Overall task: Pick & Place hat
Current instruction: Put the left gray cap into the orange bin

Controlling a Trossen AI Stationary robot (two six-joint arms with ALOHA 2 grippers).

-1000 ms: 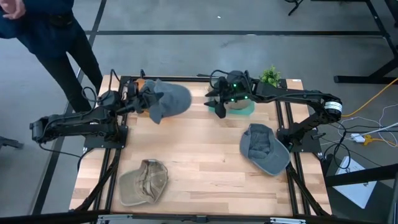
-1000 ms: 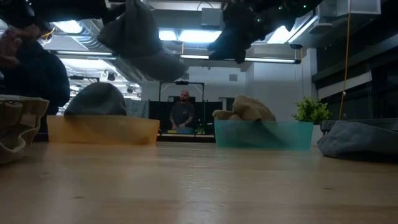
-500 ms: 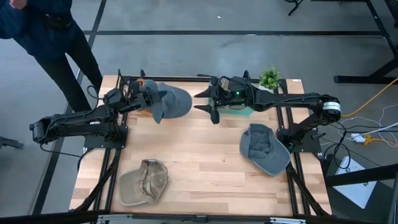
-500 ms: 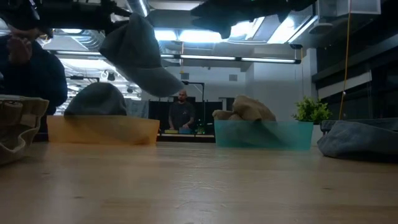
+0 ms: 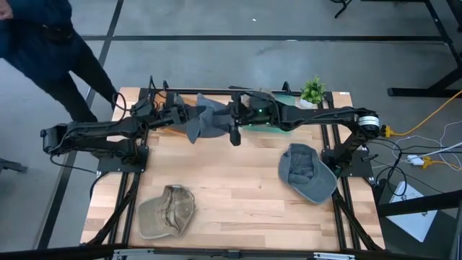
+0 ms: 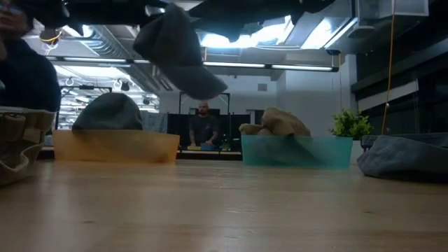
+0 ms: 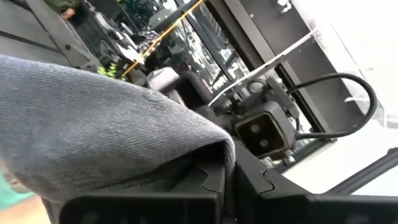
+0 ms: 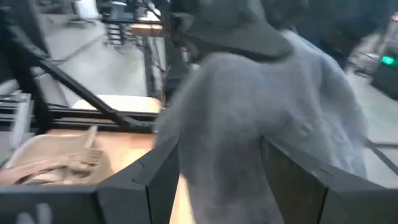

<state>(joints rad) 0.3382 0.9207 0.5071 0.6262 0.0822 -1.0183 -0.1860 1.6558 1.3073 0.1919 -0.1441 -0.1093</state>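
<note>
A grey hat (image 5: 204,119) is being held aloft over the table's (image 5: 238,188) far middle, gripped by the left hand (image 5: 175,115). The right hand (image 5: 232,130), fingers spread around the cloth, is apparently being lined up for a handover; closing is needed next.

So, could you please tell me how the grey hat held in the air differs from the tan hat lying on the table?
The grey hat hangs above the table, gripped by the left gripper; the tan hat lies free on the table's near left. The grey one looks smooth, the tan one crumpled. Both are caps.
</note>
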